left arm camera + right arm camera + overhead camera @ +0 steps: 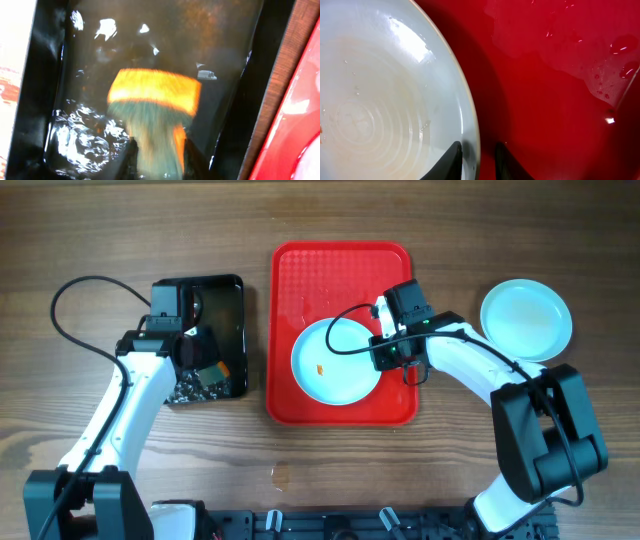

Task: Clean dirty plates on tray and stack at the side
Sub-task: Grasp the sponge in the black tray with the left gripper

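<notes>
One pale plate [335, 360] with an orange speck lies on the red tray [340, 265]. My right gripper [385, 352] is at its right rim. In the right wrist view, the fingers [479, 162] straddle the rim of the plate [385, 100], one inside and one over the tray [560, 100], part open. A clean pale-blue plate [526, 318] sits on the table to the right of the tray; I cannot tell whether it is one plate or a stack. My left gripper [205, 365] is opening around an orange and green sponge [152, 92] over the black tray.
The black tray [225, 290] is left of the red tray and holds water and foam [80, 135]. A wet patch with droplets [570, 50] lies on the red tray floor. The right arm's cable [345, 330] loops over the plate.
</notes>
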Available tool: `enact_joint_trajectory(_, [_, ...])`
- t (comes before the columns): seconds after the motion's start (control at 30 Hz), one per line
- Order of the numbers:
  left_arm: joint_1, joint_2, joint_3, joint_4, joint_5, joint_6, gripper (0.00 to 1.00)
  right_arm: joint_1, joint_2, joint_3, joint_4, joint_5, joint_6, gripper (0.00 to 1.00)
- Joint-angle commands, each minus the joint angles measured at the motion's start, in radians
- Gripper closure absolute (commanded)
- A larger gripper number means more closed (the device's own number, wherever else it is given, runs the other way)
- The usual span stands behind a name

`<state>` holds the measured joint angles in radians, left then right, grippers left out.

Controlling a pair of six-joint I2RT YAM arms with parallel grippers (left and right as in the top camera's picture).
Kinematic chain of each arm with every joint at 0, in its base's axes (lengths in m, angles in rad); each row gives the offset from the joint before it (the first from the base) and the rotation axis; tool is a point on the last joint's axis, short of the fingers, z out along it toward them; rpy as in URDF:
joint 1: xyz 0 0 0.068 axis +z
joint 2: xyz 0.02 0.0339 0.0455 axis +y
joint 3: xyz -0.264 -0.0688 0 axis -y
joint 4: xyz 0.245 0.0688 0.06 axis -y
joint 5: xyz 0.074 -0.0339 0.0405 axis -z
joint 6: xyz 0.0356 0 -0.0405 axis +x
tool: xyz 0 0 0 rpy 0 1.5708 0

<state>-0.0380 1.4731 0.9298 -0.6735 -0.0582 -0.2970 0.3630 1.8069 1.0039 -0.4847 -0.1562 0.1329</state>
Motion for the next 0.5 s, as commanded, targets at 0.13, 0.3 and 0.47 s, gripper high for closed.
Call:
enact_joint_trajectory(0.13, [0.001,0.058,-0.035,0.029,0.005,0.002,0.44,-0.004,0.008,-0.009,-0.003,0.000,0.004,0.76])
enact_joint_trajectory(0.3, [0.001,0.122,-0.066,0.099,0.005,0.002,0.52,-0.004,0.008,-0.009,-0.004,0.000,0.005,0.76])
enact_joint_trajectory(0.47, [0.001,0.188,-0.068,0.128,0.009,0.002,0.76,-0.004,0.008,-0.009,-0.006,-0.001,0.007,0.76])
